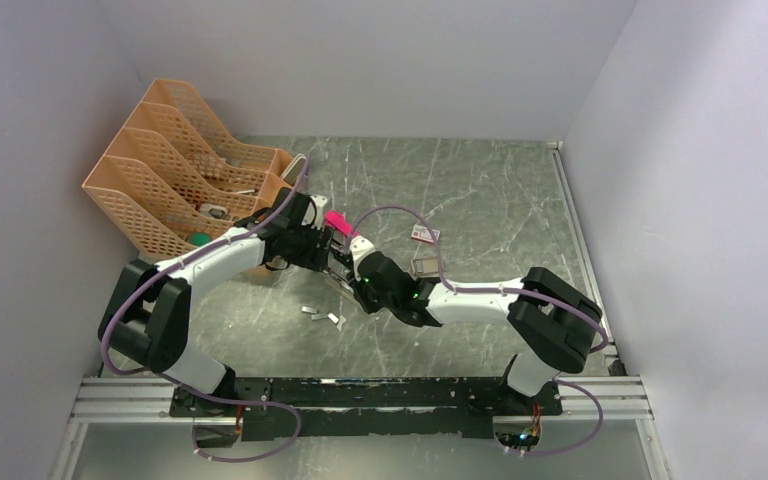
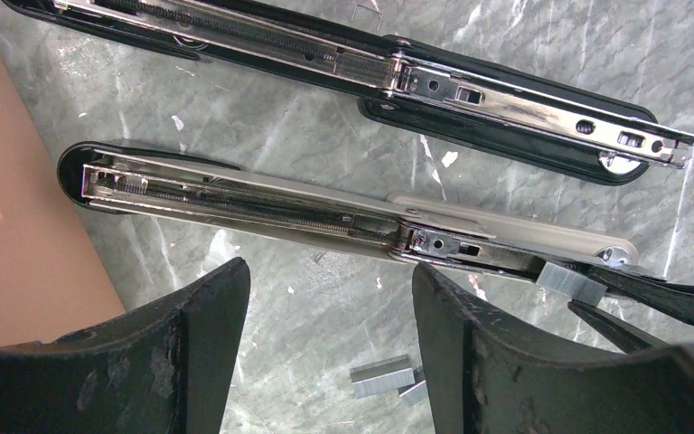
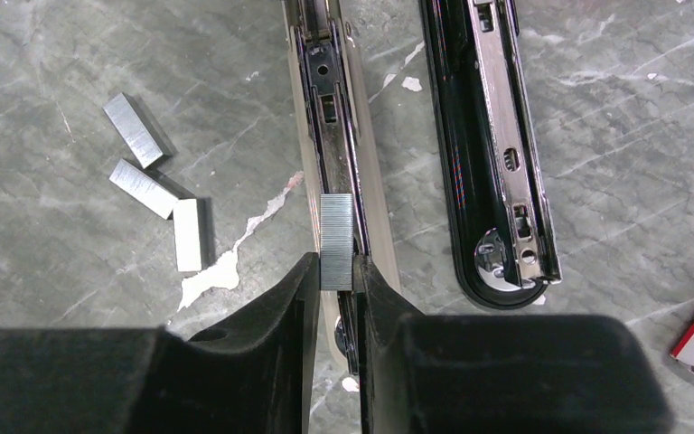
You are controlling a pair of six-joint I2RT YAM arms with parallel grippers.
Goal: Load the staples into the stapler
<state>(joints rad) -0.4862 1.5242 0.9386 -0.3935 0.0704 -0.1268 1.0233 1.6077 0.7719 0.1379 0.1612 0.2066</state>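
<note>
Showing at wrist only: right gripper [image 3: 336,268] seemingly pinches staple strip [image 3: 336,226] above stapler [image 3: 322,99]; left gripper [image 2: 330,280] wide.

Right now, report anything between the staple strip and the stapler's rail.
Nothing visible does: the staple strip is still just above the open stapler's rail, flanked by the right gripper, and the channel ahead looks bare.

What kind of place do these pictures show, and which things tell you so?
Probably a robot test cell in a lab: plain white walls close in a marbled table, the left arm and right arm are bolted to a metal rail, and an orange file rack and loose staples lie there.
</note>
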